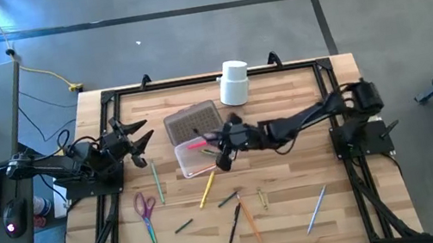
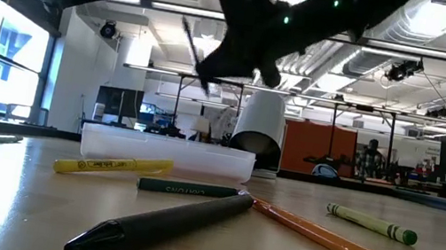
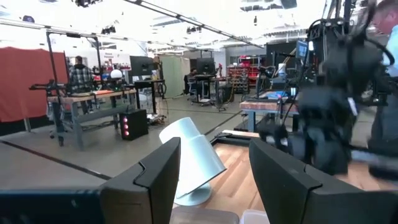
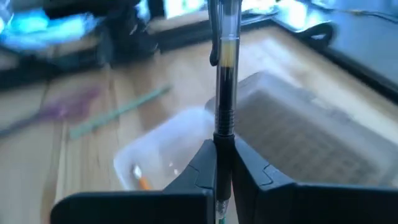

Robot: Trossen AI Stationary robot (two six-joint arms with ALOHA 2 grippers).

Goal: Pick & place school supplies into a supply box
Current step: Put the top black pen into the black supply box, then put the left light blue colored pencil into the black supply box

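- The right gripper (image 4: 224,146) has its jaws closed on a clear-barrelled pen (image 4: 225,74); in the right wrist view the pen stands up out of the narrow gap between the two dark fingers, with a yellowish band and a dark section along its barrel
- In the high view the right gripper (image 1: 223,148) hangs above the supply box (image 1: 194,142), whose clear tray sits near the middle of the wooden counter (image 1: 297,187); the greyish textured lid (image 1: 193,122) lies open on the tray's far side
- The left gripper (image 1: 140,142) waits at the left edge of the counter; its jaws stand partly open and hold nothing
- The high view shows the loose supplies spread on the counter: pink-purple scissors (image 1: 145,207), a green pencil (image 1: 157,181), a yellow pen (image 1: 207,190), an orange pencil (image 1: 251,221), a silver pen (image 1: 316,210)
- A pink item (image 1: 197,145) lies inside the tray
- The low view shows the right gripper (image 2: 249,44) high above the tray (image 2: 167,152), the pen tilted; closer to the camera lie a yellow pen (image 2: 113,166), a black marker (image 2: 162,223) and a green crayon (image 2: 371,224)
- The left wrist view shows the white cylindrical container (image 3: 193,158), which appears tilted, beyond that arm's own spread fingers (image 3: 146,180); the right arm is a dark blur beside it
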